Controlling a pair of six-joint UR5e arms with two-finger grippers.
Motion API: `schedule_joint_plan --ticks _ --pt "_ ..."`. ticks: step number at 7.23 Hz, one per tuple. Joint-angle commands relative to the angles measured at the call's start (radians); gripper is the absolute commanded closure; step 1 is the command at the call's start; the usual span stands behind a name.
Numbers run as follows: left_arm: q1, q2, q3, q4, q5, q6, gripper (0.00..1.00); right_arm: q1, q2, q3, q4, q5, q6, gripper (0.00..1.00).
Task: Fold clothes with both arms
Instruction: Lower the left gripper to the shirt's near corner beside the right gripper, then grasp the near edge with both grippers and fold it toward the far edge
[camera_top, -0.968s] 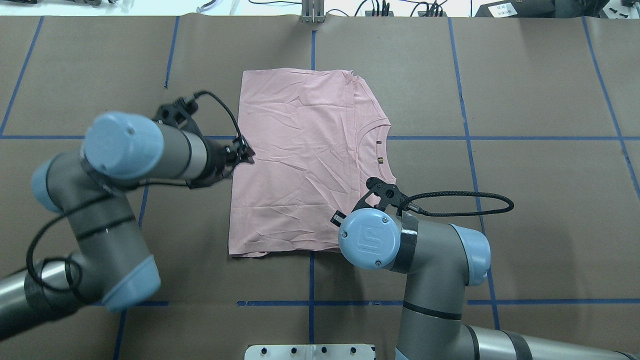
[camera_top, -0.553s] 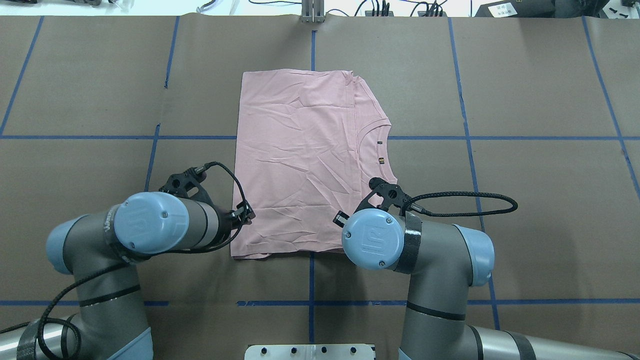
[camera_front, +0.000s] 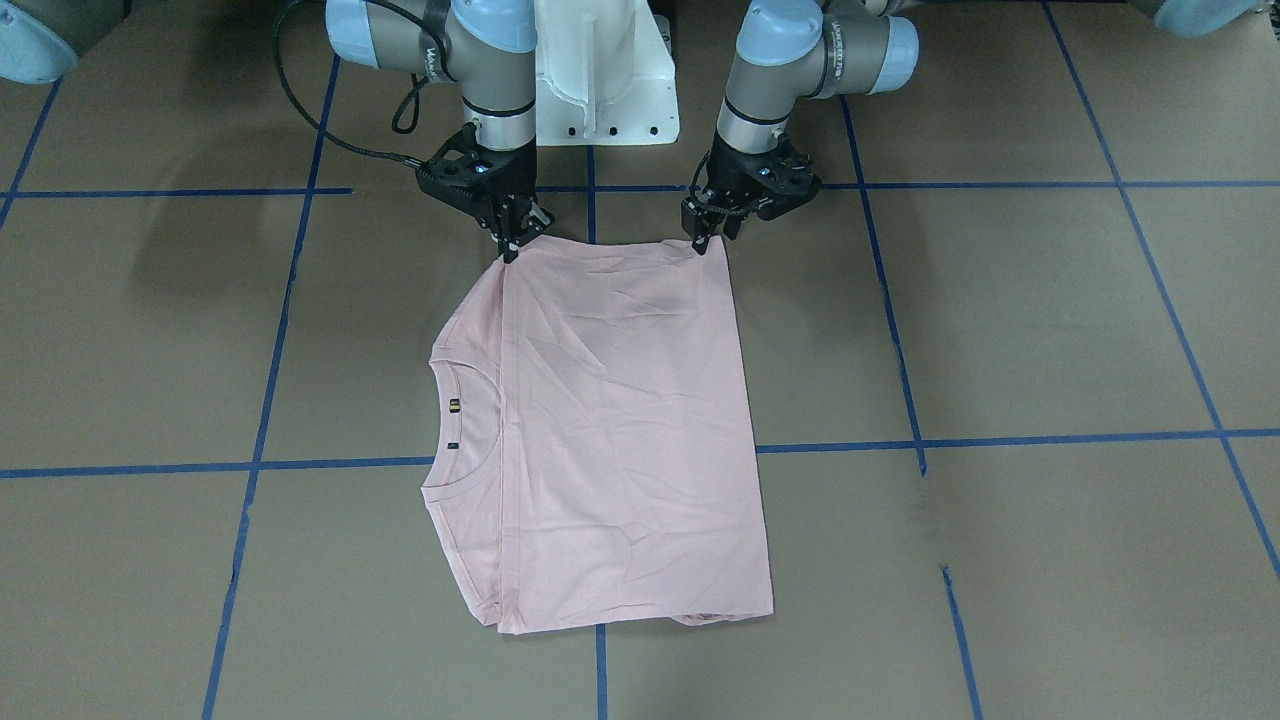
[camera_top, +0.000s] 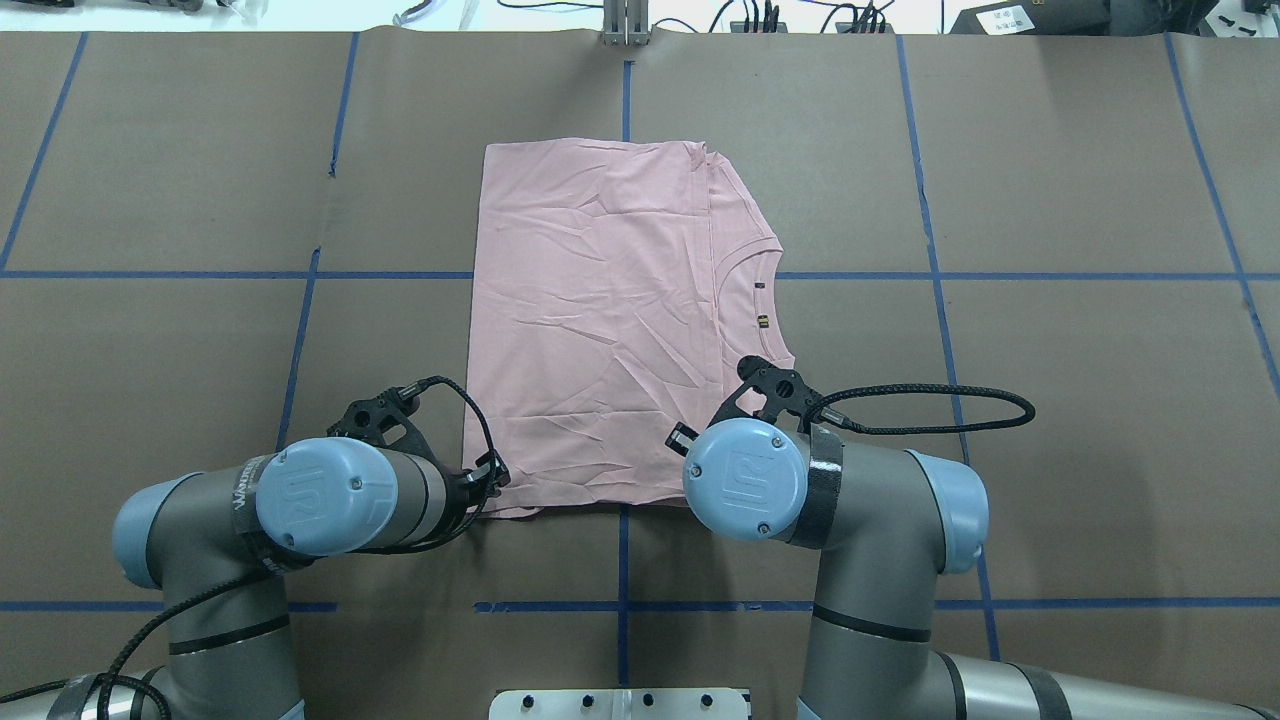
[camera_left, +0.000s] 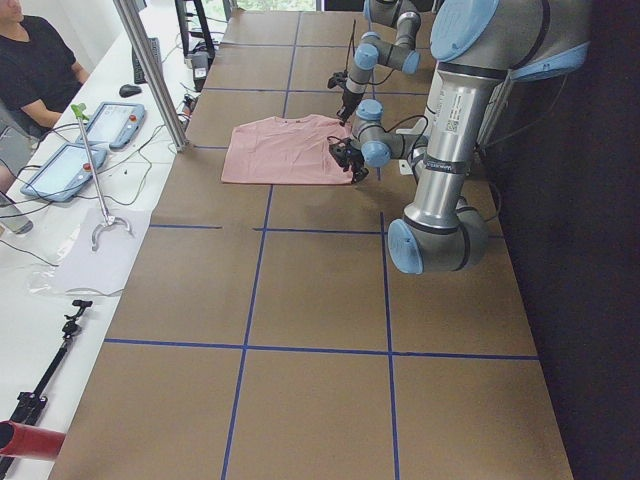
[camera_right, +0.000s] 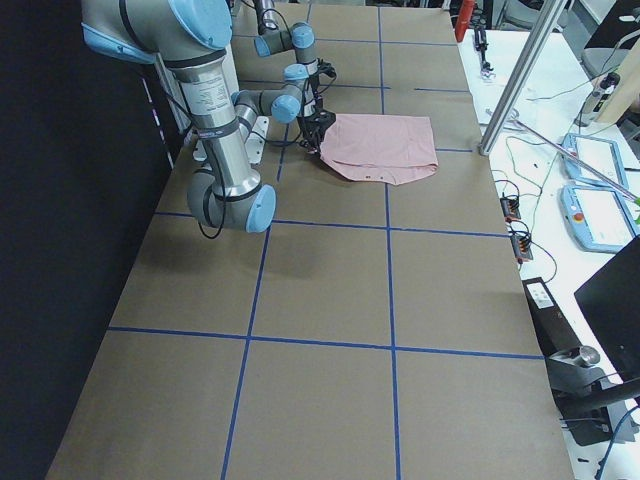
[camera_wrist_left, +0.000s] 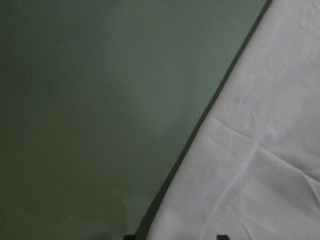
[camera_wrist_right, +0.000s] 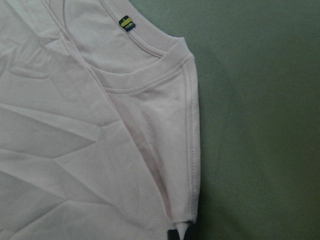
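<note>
- Because the shirt (camera_top: 600, 320) is thin, limp jersey, it should weigh almost nothing and sag from whatever point lifts it. A single pinch would probably let it droop and twist, so I judge it needs two holds at once.
- It is already folded into a rough rectangle, so the layers may slide over each other. The safest holds look like the two corners of the edge nearest the robot, with every layer taken in the pinch.
- The shirt lies flat at mid-table (camera_top: 1050, 400), plain side up and lightly creased. Its neckline (camera_top: 765, 300) faces the robot's right and its hem faces the robot's left.
- The right gripper (camera_front: 511, 245) is down at the near corner on the neckline side. Its fingers look pinched together on the cloth there. In the right wrist view, the stitched corner runs down to meet the fingertip at the bottom of the picture.
- The left gripper (camera_top: 492, 478) sits low at the near corner on the hem side. In the left wrist view, two finger ends stand apart at the bottom edge, with the shirt's border running between them. I read the jaws as parted around the cloth and not yet clamped.
- A shallow bite on such soft fabric could catch only the top layer and leave the rest behind.
</note>
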Motion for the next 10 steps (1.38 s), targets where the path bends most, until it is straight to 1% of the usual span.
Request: schedule_joint_plan --ticks 1,2,4,5,6,7,8,9,10 --pt "0.011 0.012 0.003 -0.001 0.000 -0.001 0.68 0.000 0.000 -0.001 0.000 0.000 0.000 1.00" --pt "0.015 0.012 0.006 0.001 0.000 -0.001 1.00 0.000 0.000 -0.001 0.000 0.000 0.000 1.00" --pt "0.015 0.003 0.005 0.001 -0.001 0.002 1.00 0.001 -0.001 -0.001 0.000 0.000 0.000 1.00" --pt "0.014 -0.005 -0.014 0.001 -0.004 0.002 1.00 0.003 -0.001 0.000 0.000 0.000 0.000 1.00" --pt "0.011 -0.002 -0.072 0.033 -0.005 0.002 1.00 0.004 -0.010 0.022 -0.002 0.000 0.000 1.00" --pt "0.014 0.009 -0.198 0.121 -0.003 -0.021 1.00 -0.011 -0.058 0.113 -0.003 0.002 0.008 1.00" --pt "0.023 0.015 -0.312 0.205 -0.005 -0.077 1.00 -0.049 -0.148 0.267 -0.024 0.014 0.015 1.00" --pt "0.037 0.012 -0.421 0.284 -0.006 -0.095 1.00 -0.064 -0.185 0.389 -0.066 0.023 0.094 1.00" --pt "0.025 -0.012 -0.457 0.319 -0.006 -0.093 1.00 -0.045 -0.167 0.448 -0.096 0.023 0.113 1.00"
